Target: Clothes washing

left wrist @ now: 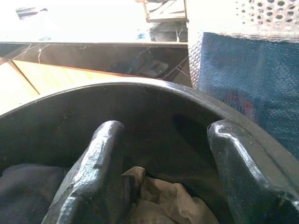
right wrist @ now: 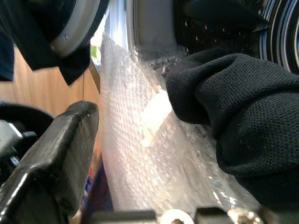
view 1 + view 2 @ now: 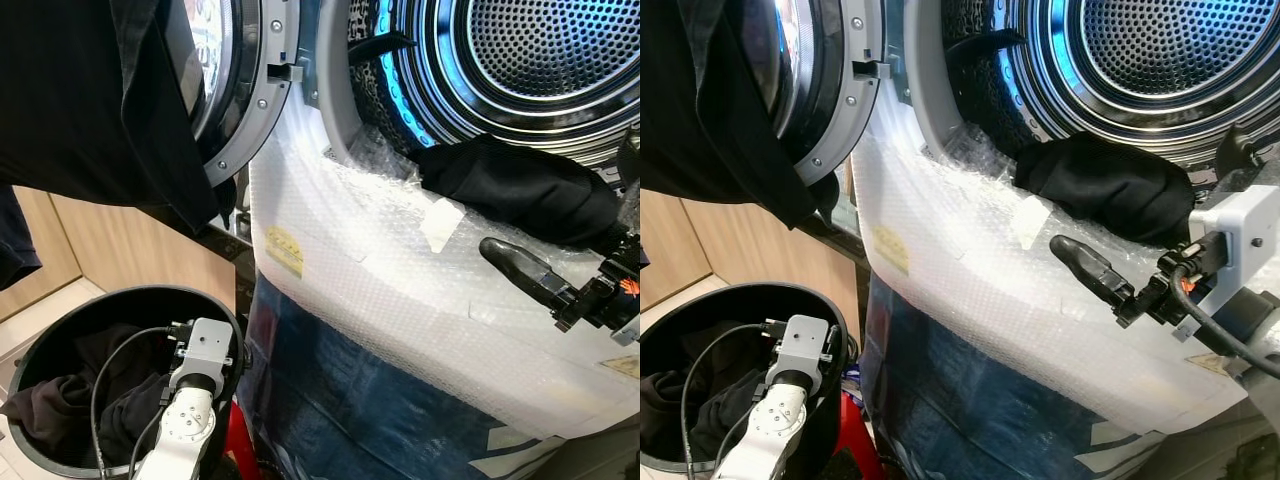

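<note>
Loading step: a black garment [image 3: 520, 190] lies on the drum [image 3: 530, 60] lip, at six o'clock. The right tool [image 2: 154, 154], spread, faces it; next, push it inside. The left tool [image 1: 163, 172], spread, hangs over the basket [image 3: 60, 315].

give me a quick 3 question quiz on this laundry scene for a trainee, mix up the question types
1. True or false: the black garment lies fully inside the drum.
2. Multiple choice: the left gripper hangs over A) the washer door, B) the black basket, C) the bubble wrap.
3. Short answer: what covers the washer's front below the opening?

Key
1. False: it lies across the lip of the opening, partly hanging out.
2. B: its open fingers sit above the clothes in the basket.
3. Bubble wrap, with bits of tape on it. The right gripper hangs just in front of it, below the garment.
</note>
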